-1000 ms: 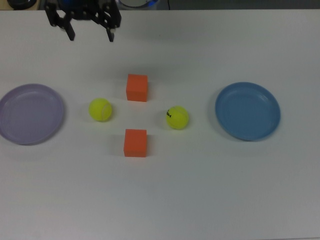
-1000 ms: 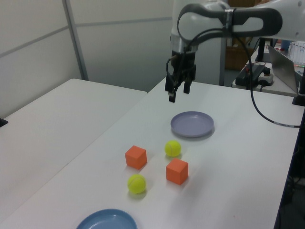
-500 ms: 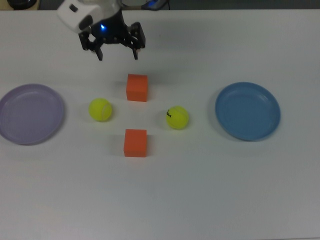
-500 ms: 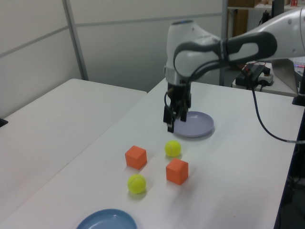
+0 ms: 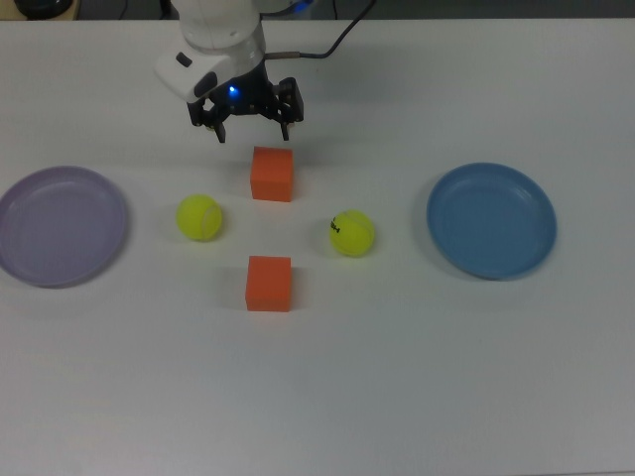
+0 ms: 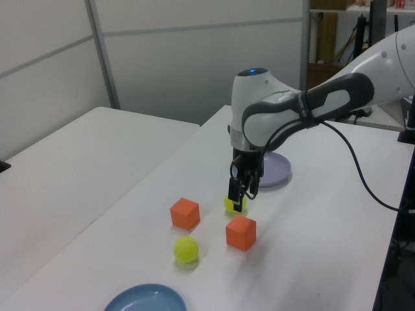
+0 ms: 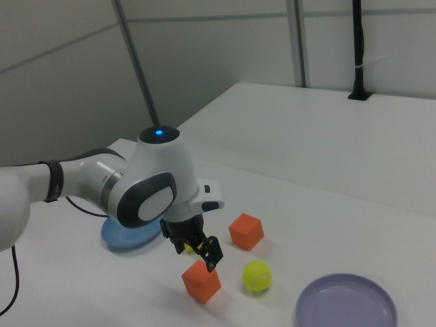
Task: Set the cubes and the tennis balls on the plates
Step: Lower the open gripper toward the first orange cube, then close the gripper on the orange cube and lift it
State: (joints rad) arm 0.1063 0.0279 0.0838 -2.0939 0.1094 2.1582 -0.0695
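Cubes: two; tennis balls: two; plates: two; gripper spread apart.

Bright, even indoor light; soft faint shadows.

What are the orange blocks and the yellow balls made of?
The two orange cubes look like foam or painted wood: flat, matte faces with no shine and sharp edges; the look leaves it open. The tennis balls look felt-covered over rubber: a fuzzy yellow-green surface, and the one on the top view's right bears a black printed mark.
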